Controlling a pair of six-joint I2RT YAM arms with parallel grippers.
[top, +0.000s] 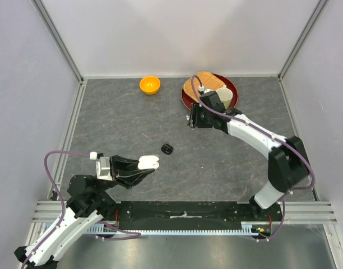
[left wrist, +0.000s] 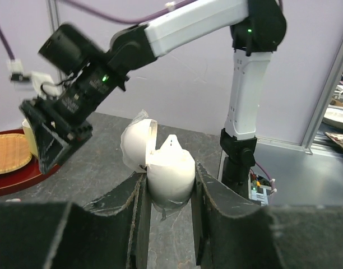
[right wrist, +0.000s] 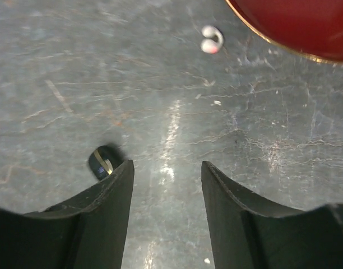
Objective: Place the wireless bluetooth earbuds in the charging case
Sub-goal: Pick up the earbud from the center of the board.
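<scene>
My left gripper [top: 142, 171] is shut on an open white charging case [top: 149, 163], held above the table near the front. In the left wrist view the case [left wrist: 170, 172] sits between the fingers with its lid [left wrist: 137, 143] swung open to the left and a small white tip showing in its mouth. My right gripper [top: 192, 121] is open and low over the table beside the red plate. In the right wrist view a closed black case [right wrist: 102, 162] lies just outside the left fingertip of the gripper [right wrist: 167, 167]. A white earbud [right wrist: 211, 40] lies farther ahead. The other earbuds are not seen.
A closed black case [top: 167, 148] lies mid-table between the arms. A red plate [top: 186, 100] at the back right holds a wicker mat [top: 197, 85] and a white cup [top: 224, 96]. An orange bowl [top: 149, 84] stands at the back centre. Walls enclose the table.
</scene>
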